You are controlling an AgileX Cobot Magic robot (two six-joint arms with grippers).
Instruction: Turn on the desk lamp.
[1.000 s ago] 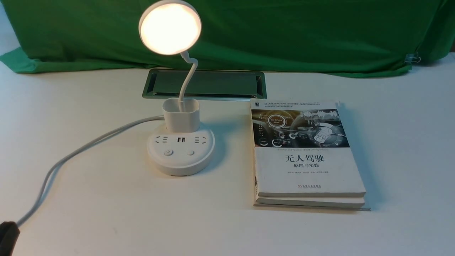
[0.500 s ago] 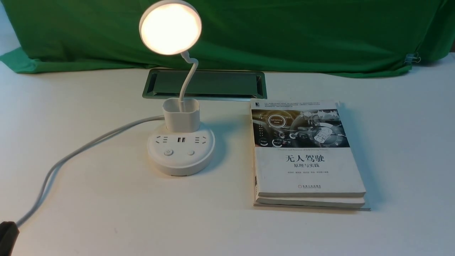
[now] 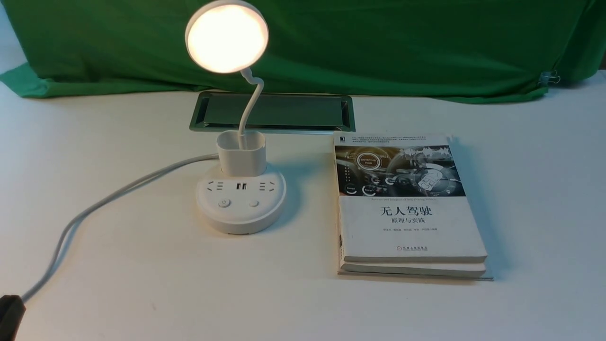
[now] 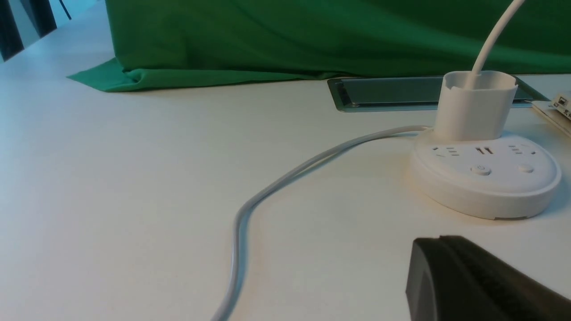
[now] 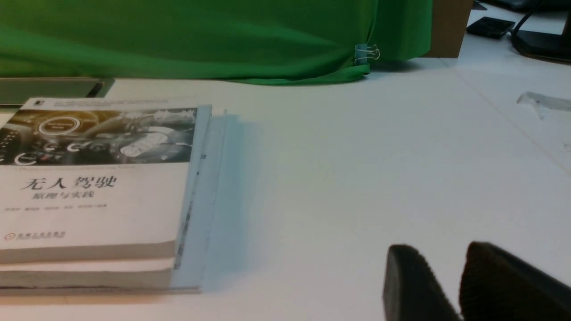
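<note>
The desk lamp (image 3: pixel 240 199) stands left of centre on the white table. Its round disc head (image 3: pixel 226 37) glows warm white. A bendy neck rises from the cup holder (image 3: pixel 241 152). The round base carries two buttons (image 3: pixel 224 203) toward the front. In the left wrist view the base (image 4: pixel 484 174) lies beyond my left gripper (image 4: pixel 439 238), which is shut on nothing; its dark tip also shows in the front view's lower left corner (image 3: pixel 8 312). My right gripper (image 5: pixel 441 249) hovers over bare table right of the books, open by a narrow gap and empty.
Two stacked books (image 3: pixel 407 208) lie right of the lamp. The lamp's white cable (image 3: pixel 94 208) trails left and toward the front. A recessed metal tray (image 3: pixel 274 112) sits behind the lamp, with a green cloth (image 3: pixel 378 42) at the back.
</note>
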